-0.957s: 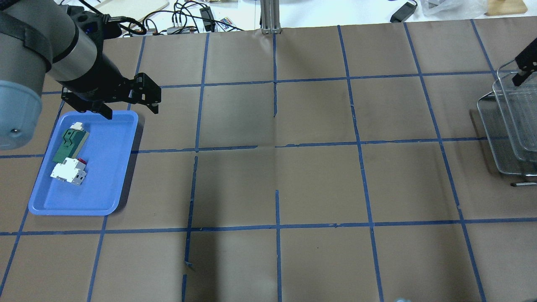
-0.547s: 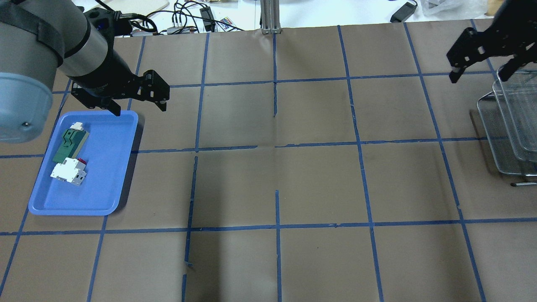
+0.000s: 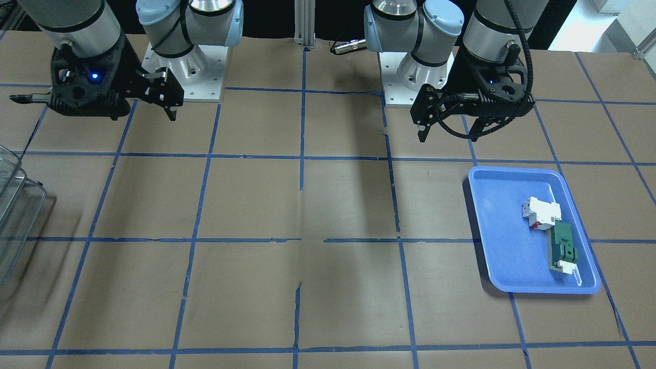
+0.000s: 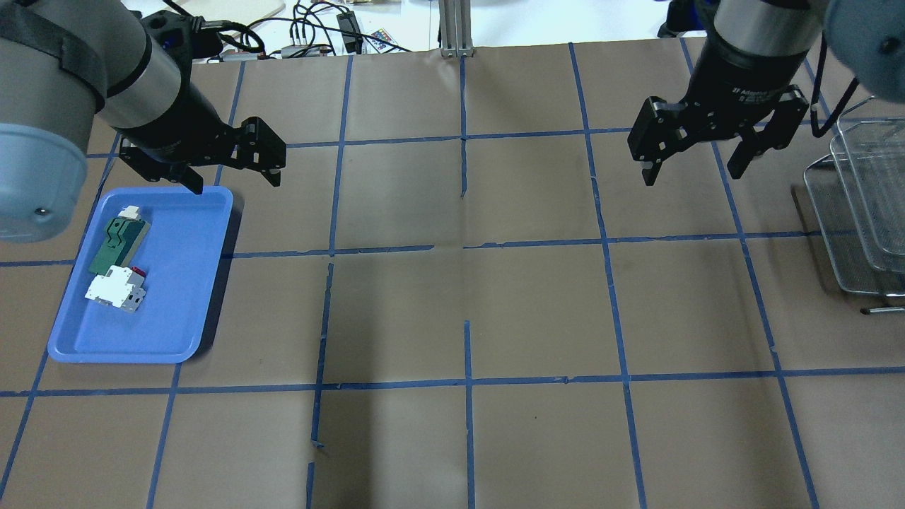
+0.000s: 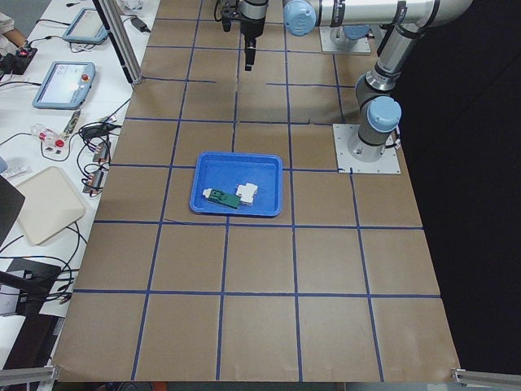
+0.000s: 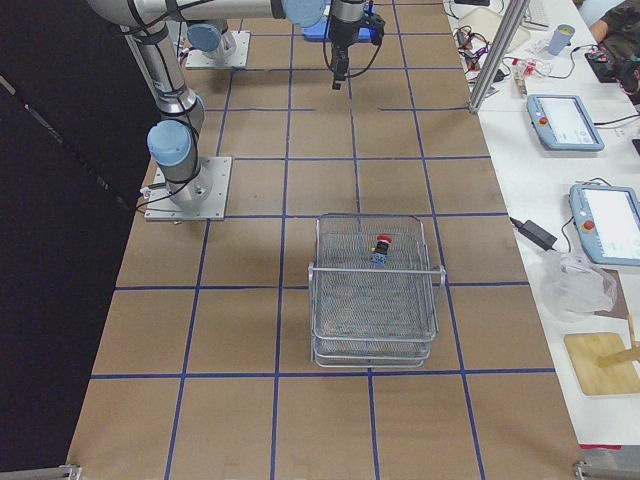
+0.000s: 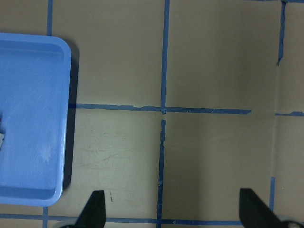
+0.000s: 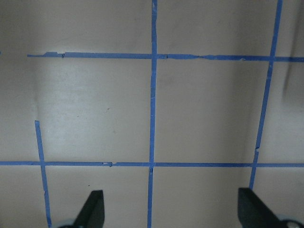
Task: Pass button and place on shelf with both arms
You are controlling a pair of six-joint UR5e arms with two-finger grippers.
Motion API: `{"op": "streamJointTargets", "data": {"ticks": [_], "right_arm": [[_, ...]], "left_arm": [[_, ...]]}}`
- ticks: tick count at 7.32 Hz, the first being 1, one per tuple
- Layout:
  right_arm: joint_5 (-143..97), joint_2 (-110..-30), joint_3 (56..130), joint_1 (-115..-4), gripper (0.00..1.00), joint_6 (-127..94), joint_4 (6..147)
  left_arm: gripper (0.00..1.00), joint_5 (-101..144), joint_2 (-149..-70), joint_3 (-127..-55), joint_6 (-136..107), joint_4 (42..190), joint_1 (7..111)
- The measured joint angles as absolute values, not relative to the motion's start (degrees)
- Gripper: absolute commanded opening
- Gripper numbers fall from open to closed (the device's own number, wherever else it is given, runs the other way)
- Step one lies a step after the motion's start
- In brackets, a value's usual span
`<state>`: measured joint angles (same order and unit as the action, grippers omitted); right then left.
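Note:
The button [image 6: 382, 247], red cap up, lies on the top tier of the wire shelf [image 6: 375, 300]; only the exterior right view shows it. The shelf also shows at the right edge of the overhead view [image 4: 859, 233] and at the left edge of the front view [image 3: 15, 205]. My right gripper [image 4: 691, 173] is open and empty, hanging left of the shelf over bare table; its wrist view [image 8: 171, 211] shows only taped paper. My left gripper [image 4: 233, 180] is open and empty, just beyond the blue tray's far right corner; it also shows in the front view [image 3: 449, 134].
The blue tray [image 4: 177, 311] at the left holds a white-and-red breaker block [image 4: 117, 290] and a flat green-and-white part [image 4: 117, 244]. An aluminium post [image 4: 452, 28] and cables stand at the table's far edge. Brown paper with blue tape lines covers the table.
My right arm has swung from the shelf at the right edge leftward over the table, gripper open. My left gripper shifted slightly right, then held still.

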<state>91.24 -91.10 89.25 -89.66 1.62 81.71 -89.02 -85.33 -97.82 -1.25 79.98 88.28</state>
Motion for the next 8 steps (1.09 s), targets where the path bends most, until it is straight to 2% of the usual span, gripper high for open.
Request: {"op": "streamJointTargets", "data": {"ticks": [2, 8], "right_arm": [[91.15, -95.57, 94.47, -90.15, 1.00, 1.15, 84.21], [90.86, -97.29, 95.11, -88.98, 1.00, 1.40, 84.90]], "left_arm": [[1.00, -89.03, -85.24, -97.82, -1.08, 79.98, 88.29], [1.00, -89.03, -85.08, -97.91, -0.80, 79.71, 88.33]]}}
